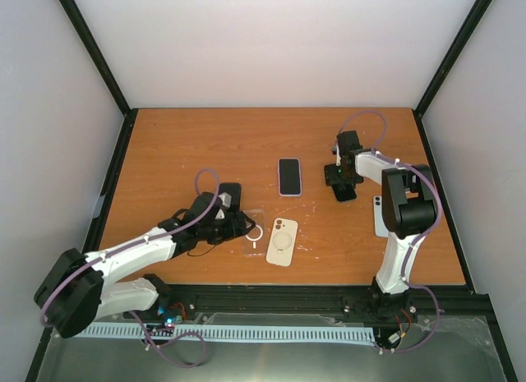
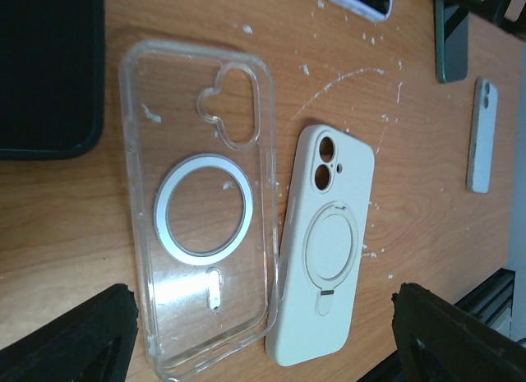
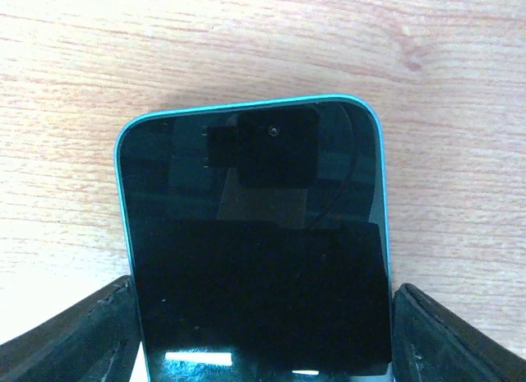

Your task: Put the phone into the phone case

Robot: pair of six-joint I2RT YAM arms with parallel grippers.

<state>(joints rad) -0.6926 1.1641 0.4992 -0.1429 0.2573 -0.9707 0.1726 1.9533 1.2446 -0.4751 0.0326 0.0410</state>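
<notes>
Currently, spread left gripper (image 2: 263, 293) is hovering over clear case (image 2: 197, 209); right gripper (image 3: 263, 290), at two o'clock, is straddling phone (image 3: 255, 234), grip unclear.

Bright even light w/ glare on phone (image 3: 255, 259).

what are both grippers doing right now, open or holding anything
left gripper: open, holding nothing, above the clear case.
right gripper: astride the teal-edged phone; whether it grips cannot be told.
</notes>
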